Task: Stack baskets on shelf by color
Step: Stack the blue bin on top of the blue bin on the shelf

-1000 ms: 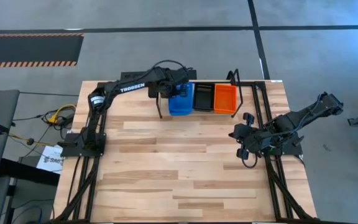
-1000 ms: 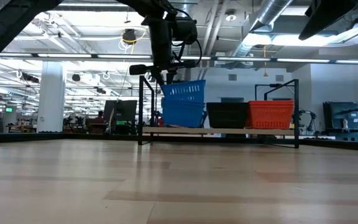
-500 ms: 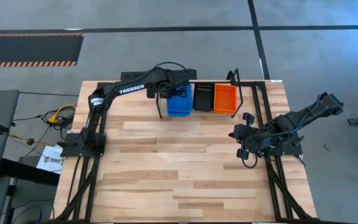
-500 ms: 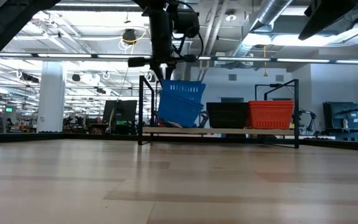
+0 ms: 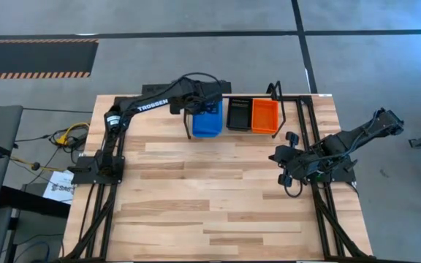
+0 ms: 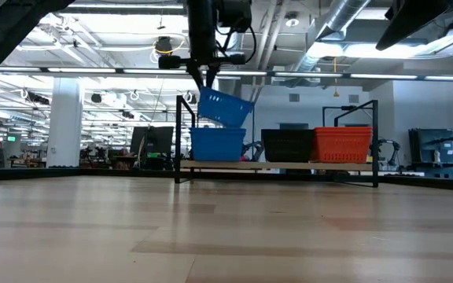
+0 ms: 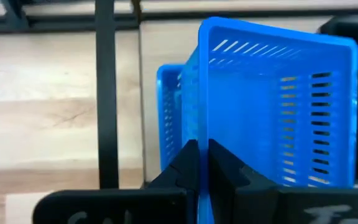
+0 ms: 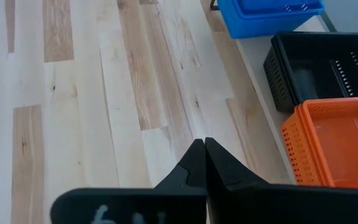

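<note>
Level the tilted blue basket [image 6: 225, 108] before lowering, so it nests squarely into the blue stack [image 6: 218, 145] on the shelf [image 6: 278, 166]. The left gripper [image 6: 208, 79] is clamped on its rim; the basket hangs just below it, the stack directly beneath. The right gripper [image 5: 286, 162], closed and empty, waits above the counter [image 5: 196, 190].

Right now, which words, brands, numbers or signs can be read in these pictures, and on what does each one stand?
"TROSSEN": white letters on the left arm, high view.
Paper sheet on the floor beside the table: print too small to read.
White marks on both wrist mounts: blurred, unreadable.
Blue, black and red-orange baskets: no text.
</note>
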Tool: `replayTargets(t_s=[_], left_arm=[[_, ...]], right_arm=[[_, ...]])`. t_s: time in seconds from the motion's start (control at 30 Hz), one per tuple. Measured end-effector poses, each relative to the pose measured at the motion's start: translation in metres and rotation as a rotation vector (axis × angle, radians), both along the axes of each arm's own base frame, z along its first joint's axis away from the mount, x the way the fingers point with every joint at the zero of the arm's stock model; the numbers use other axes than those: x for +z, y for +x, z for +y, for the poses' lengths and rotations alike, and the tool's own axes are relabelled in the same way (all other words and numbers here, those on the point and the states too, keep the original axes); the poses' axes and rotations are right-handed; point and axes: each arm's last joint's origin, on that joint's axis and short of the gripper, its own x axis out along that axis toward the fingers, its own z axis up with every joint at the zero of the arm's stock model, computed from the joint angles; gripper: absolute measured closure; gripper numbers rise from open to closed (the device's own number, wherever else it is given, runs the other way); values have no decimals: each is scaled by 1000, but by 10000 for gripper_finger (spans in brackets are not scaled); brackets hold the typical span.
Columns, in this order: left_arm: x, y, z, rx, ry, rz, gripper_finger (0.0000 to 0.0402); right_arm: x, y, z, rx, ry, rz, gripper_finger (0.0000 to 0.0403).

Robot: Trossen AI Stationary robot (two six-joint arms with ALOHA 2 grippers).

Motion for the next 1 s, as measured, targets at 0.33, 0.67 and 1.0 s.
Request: replayTargets(t_s=[0.33,0.67,1.0], left_arm=[[-6,-1,-2,11,-24,20,401],[-11,4,1,2,-3,22,401],[-18,5,5,2,14,19,401]], right_arm=[[0,0,0,-2,1,-1,396],[0,0,0,-2,1,-1,398],[0,0,0,-2,2,-1,398]])
